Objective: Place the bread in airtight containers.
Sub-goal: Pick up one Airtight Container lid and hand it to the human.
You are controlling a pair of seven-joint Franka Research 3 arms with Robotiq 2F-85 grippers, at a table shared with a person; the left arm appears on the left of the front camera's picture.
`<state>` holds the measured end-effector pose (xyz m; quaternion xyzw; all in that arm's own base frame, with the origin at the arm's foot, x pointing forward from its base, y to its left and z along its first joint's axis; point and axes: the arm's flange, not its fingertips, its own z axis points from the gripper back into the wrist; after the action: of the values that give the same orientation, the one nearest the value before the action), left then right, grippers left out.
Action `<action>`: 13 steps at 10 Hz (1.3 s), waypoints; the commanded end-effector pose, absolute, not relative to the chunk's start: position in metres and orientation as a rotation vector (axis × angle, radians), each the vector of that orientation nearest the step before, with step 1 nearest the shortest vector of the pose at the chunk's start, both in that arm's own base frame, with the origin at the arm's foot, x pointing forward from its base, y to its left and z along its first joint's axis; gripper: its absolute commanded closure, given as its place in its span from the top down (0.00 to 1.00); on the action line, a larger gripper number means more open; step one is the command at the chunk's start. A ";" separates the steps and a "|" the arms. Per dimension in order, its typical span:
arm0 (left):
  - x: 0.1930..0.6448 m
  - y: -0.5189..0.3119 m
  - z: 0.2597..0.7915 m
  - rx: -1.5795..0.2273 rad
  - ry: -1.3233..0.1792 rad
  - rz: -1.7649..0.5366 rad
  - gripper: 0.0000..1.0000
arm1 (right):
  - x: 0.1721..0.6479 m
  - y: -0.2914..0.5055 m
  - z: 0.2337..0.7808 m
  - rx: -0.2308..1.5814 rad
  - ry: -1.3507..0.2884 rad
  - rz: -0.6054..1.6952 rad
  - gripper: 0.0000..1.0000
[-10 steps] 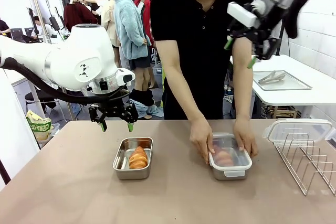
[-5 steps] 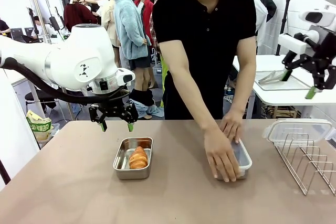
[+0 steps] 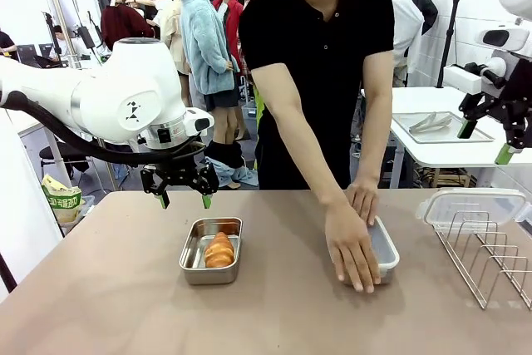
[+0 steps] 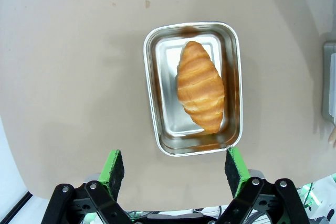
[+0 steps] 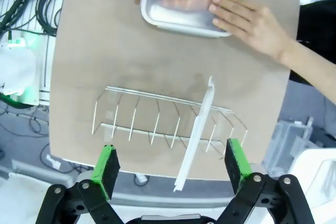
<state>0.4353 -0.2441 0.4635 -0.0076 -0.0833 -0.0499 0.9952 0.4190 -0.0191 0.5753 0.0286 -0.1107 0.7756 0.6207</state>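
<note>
My left end effector hovers with fingers apart above the open container holding one croissant. My right end effector, also apart, waits high over the rack's spare lid, I judge, while the person's hands press a lid onto the other container on the worktop.

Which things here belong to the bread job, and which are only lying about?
Belong to the job:
- croissant in the open steel tub
- lidded tub under the person's hands
- spare lid standing in the wire rack

Lying about:
- tongs on a tray on the far table
- green bag beside the table
</note>
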 end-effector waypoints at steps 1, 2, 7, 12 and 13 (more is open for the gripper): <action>0.435 -0.244 0.465 -0.017 -0.168 -0.096 1.00 | 0.419 -0.019 0.575 0.074 -0.271 1.810 1.00; 0.435 -0.244 0.465 -0.017 -0.168 -0.096 1.00 | 0.419 -0.019 0.575 0.066 -0.254 1.783 1.00; 0.435 -0.244 0.465 -0.017 -0.168 -0.096 1.00 | 0.454 -0.032 0.537 0.118 -0.272 1.909 1.00; 0.435 -0.244 0.465 -0.017 -0.168 -0.096 1.00 | 0.471 -0.056 0.510 0.159 -0.346 1.906 1.00; 0.435 -0.244 0.465 -0.017 -0.168 -0.096 1.00 | 0.475 -0.056 0.513 0.190 -0.346 1.847 1.00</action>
<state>0.4353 -0.2441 0.4635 -0.0076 -0.0833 -0.0499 0.9952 0.4679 -0.0558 0.5098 0.0731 -0.1405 0.8012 0.5771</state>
